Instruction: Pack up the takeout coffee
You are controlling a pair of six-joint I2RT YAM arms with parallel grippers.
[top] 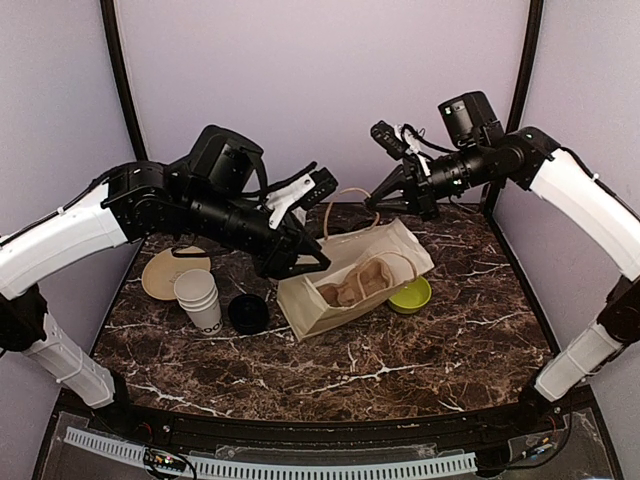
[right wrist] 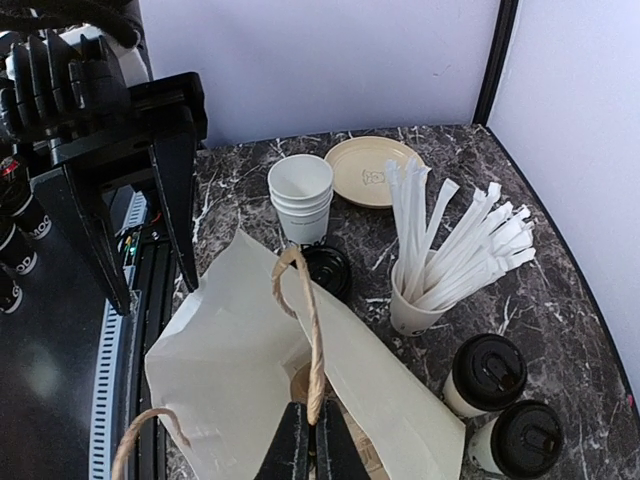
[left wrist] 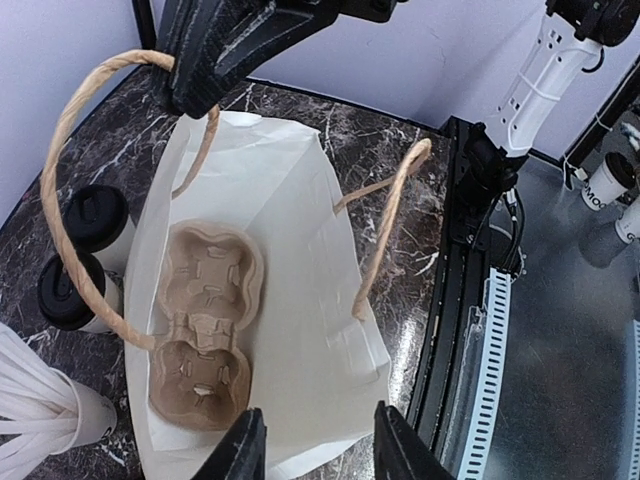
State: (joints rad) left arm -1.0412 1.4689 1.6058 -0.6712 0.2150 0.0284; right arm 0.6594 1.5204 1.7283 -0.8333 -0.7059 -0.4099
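Two coffees (right wrist: 483,372); marble table (top: 400,360); lilac walls (top: 320,80)

Bag at mid-table, the rest set around it.

A white paper bag with twisted paper handles (top: 300,305) lies in the middle of the dark marble-patterned table (top: 420,370), with a brown moulded-pulp cup carrier (left wrist: 205,320) inside it. To its left are a round black plastic lid (top: 248,312), then a stack of lidless white paper cups (top: 198,298), with round tan paper plates (top: 165,272) behind them. A lime-green bowl (top: 412,295) sits just beside the bag's right side. Behind the bag stand two black-lidded white paper coffee cups (right wrist: 485,375), and a white cup of white straws (right wrist: 415,305) is to their left.
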